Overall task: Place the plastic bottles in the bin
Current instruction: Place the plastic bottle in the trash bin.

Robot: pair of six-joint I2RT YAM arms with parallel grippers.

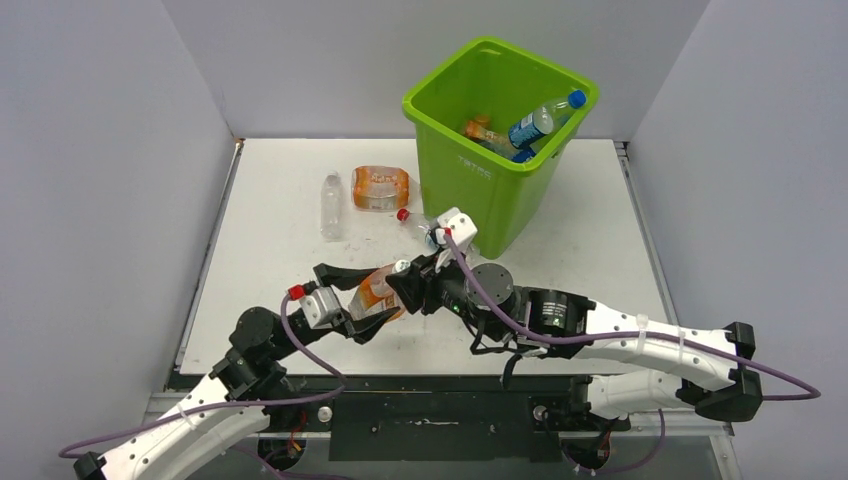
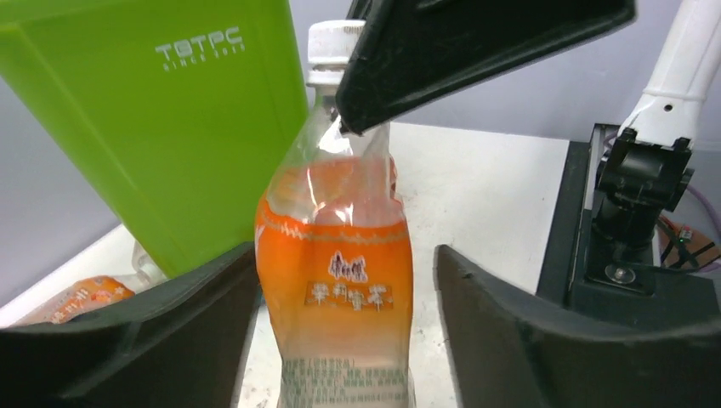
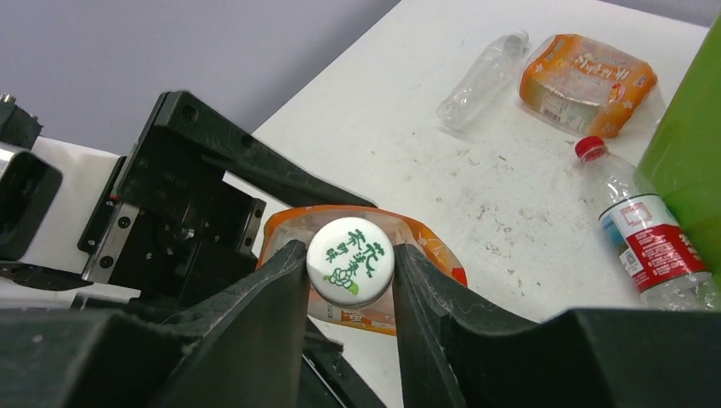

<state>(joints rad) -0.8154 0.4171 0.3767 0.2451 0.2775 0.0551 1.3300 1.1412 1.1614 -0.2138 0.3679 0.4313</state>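
right gripper (image 3: 350, 255): clamped on the white cap (image 2: 333, 42) of the orange-label bottle (image 2: 336, 272), one finger snug on each side.
left gripper (image 2: 344, 255): jaws stand apart around the bottle's body. Its wrist view shows a gap on the right side, so it's not squeezing.
where the bottle is: lower middle of the top view, between the two grippers, well short of the bin (image 1: 465, 180) up right of centre. Can't tell if it's clear of the table (image 1: 560, 260).
how it'll handle: looks empty, so probably super light. The thin clear walls should buckle if pinched mid-body, and the label film looks slick.
best hold: cap and neck, the only stiff bit imo. The body might swing, or the round cap might twist out.
leftovers: clear bottle (image 1: 331, 205), squashed orange one (image 1: 380, 187) and red-capped one (image 3: 646, 234) lie on the table left of the bin.
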